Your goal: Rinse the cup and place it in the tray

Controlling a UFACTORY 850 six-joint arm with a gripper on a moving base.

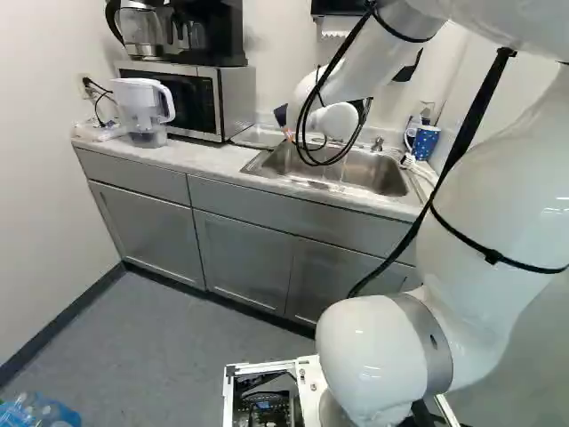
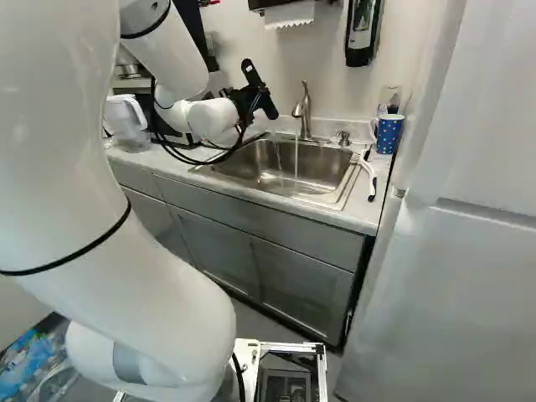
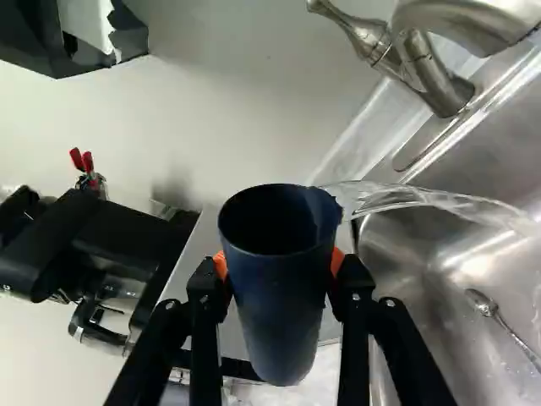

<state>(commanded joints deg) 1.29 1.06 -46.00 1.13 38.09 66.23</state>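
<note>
While water runs off the cup's lip toward the sink, the job in hand looks to be emptying out a rinse. The claw has the cup pinched at its sides between the orange pads, tipped well over, near the left end of the sink. A second stream drops from the tap, just to the right.

To do this well, tip the cup a little past level, mouth lowest, so nothing pools at the bottom, and turn it slowly so that the flow lands in the sink and not on the countertop. Keep the grip firm but not crushing: wet walls could slide in the pads. If another rinse is wanted, right the cup first, then bring its mouth under the tap without knocking the spout. Let the last drops fall before leaving, and stay high enough to clear the spoon and the rim. What seems to be the tray lies left of the sink, so the carry should be short; lower gently there and release only once the cup is supported.
</note>
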